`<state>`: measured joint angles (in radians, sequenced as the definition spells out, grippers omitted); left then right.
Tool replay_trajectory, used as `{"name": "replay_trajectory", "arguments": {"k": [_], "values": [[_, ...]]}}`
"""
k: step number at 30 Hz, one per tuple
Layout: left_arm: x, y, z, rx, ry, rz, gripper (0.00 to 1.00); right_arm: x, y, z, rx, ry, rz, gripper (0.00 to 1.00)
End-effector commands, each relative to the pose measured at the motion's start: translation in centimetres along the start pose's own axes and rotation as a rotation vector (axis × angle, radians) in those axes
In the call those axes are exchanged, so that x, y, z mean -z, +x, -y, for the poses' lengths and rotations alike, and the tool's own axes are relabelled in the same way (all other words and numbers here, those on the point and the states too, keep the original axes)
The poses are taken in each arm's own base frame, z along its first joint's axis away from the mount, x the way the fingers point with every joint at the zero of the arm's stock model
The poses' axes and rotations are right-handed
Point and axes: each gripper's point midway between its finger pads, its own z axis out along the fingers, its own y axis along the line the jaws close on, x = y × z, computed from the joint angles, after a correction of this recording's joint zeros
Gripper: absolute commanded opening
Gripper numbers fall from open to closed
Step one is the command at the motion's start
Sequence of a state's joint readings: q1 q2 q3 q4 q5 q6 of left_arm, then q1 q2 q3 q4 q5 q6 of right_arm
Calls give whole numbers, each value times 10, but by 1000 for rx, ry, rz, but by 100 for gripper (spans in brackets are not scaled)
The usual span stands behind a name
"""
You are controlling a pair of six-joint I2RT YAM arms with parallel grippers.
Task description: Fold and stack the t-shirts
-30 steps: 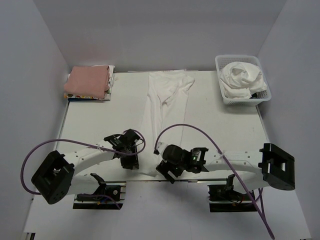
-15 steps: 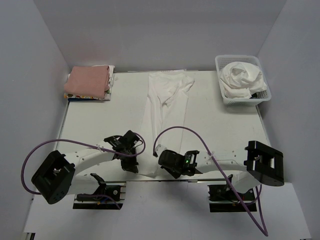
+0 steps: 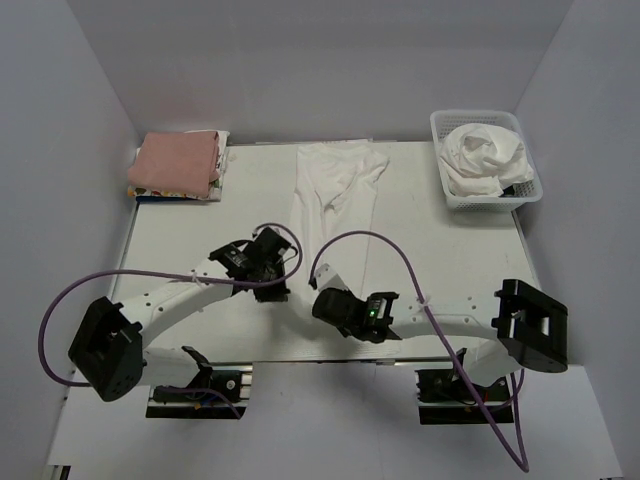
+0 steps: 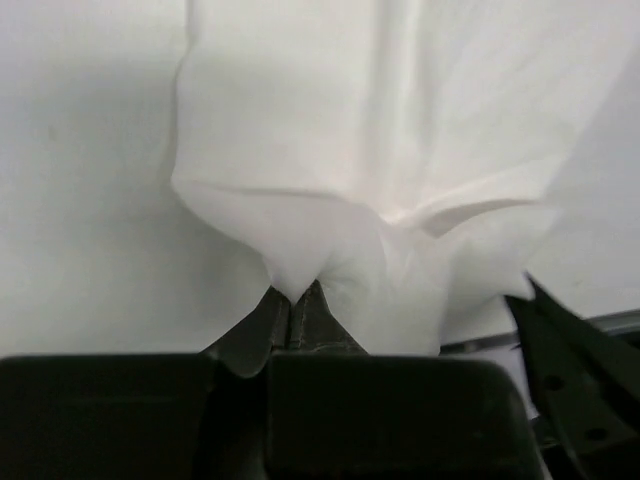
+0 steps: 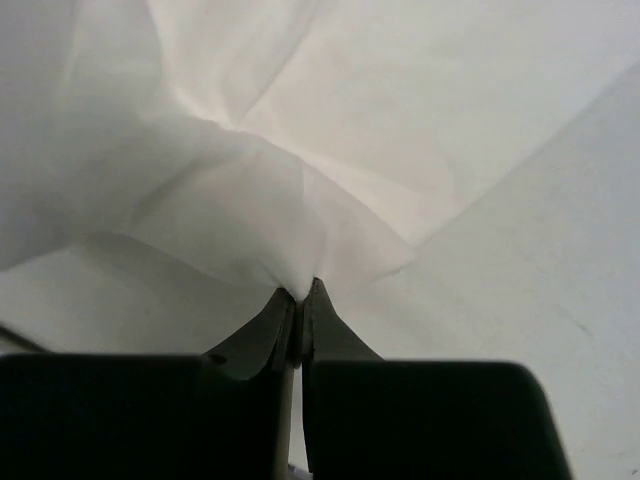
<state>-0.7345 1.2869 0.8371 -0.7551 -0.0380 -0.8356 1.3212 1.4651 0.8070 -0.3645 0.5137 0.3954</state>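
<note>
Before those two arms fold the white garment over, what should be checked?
1. Left gripper shut on the garment's near edge: ok.
2. Right gripper shut on that same edge: ok.
3. Rest of the garment lying on the table: ok, though wrinkled at the far end.
4. Purple cable clear of the cloth: cannot tell; it loops above the garment.
5. Folded pile out of the fold's path: ok, far left corner.

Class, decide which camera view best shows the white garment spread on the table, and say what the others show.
The top view: the garment lies full length there. Each wrist view shows only a bunched corner pinched in closed jaws.
</note>
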Motion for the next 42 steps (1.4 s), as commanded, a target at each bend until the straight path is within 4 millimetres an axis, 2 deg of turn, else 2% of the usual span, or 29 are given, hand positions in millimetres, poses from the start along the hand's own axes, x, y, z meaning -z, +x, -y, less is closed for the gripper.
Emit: {"name": "replay_trajectory", "arguments": {"k": [1, 2, 3, 4, 5, 6, 7, 8, 13, 15, 16, 18, 19, 21, 23, 24, 26, 27, 30, 33, 34, 35, 36, 37, 38, 39, 40, 41, 42], "values": [[20, -58, 17, -15, -12, 203, 0, 6, -56, 35, -147, 153, 142, 0], [21, -78, 29, -9, 5, 244, 0, 4, -60, 41, -167, 180, 147, 0], [21, -88, 37, -6, 14, 265, 0, 0, -64, 50, -194, 203, 145, 0], [22, -100, 42, 10, 22, 284, 0, 1, -80, 65, -245, 248, 179, 0], [21, -109, 47, 18, 21, 290, 0, -2, -85, 69, -267, 257, 192, 0], [19, -131, 53, 37, 5, 321, 0, -5, -94, 80, -294, 276, 202, 0], [19, -142, 56, 47, -1, 335, 0, -6, -105, 92, -335, 288, 217, 0], [26, -160, 65, 49, 7, 366, 0, -9, -110, 95, -344, 287, 223, 0], [7, -214, 69, 60, -31, 402, 0, -21, -149, 148, -434, 365, 290, 0], [-6, -233, 73, 54, -45, 406, 0, -32, -156, 154, -447, 340, 283, 0], [-3, -249, 78, 53, -25, 430, 0, -35, -166, 160, -457, 321, 298, 0], [-11, -258, 81, 50, -13, 418, 0, -41, -169, 172, -467, 333, 293, 0], [-24, -265, 76, 47, -31, 410, 0, -48, -176, 179, -478, 347, 287, 0], [-27, -275, 87, 12, 14, 407, 0, -60, -178, 192, -496, 356, 264, 0], [-39, -284, 94, 0, 40, 394, 0, -66, -177, 195, -501, 348, 252, 0], [-44, -285, 97, -13, 45, 387, 0, -69, -178, 204, -519, 358, 248, 0], [-49, -291, 99, -19, 55, 373, 0, -78, -178, 203, -524, 336, 235, 0], [-60, -290, 97, -32, 44, 360, 0, -80, -177, 210, -532, 337, 231, 0], [-71, -294, 94, -24, 40, 347, 0, -93, -174, 211, -534, 300, 198, 0], [-70, -307, 88, -6, 31, 374, 0, -107, -175, 221, -522, 303, 192, 0], [-76, -310, 89, -6, 30, 373, 8, -120, -170, 223, -508, 305, 168, 2], [-78, -312, 84, 1, 19, 366, 27, -121, -177, 231, -516, 309, 180, 13], [-78, -317, 84, -2, 26, 360, 69, -124, -177, 239, -527, 324, 174, 25], [-68, -328, 92, -2, 44, 387, 92, -124, -177, 242, -535, 330, 139, 37], [-74, -329, 91, -26, 33, 377, 100, -124, -181, 248, -540, 343, 139, 57], [-63, -336, 89, -18, 32, 388, 100, -120, -185, 249, -541, 348, 147, 64], [-63, -336, 86, -25, 18, 385, 100, -117, -188, 250, -532, 345, 160, 86], [-63, -337, 85, -23, 8, 391, 100, -110, -196, 250, -535, 337, 195, 90], [-57, -330, 81, -23, 5, 388, 100, -104, -192, 247, -537, 326, 200, 90]]}}
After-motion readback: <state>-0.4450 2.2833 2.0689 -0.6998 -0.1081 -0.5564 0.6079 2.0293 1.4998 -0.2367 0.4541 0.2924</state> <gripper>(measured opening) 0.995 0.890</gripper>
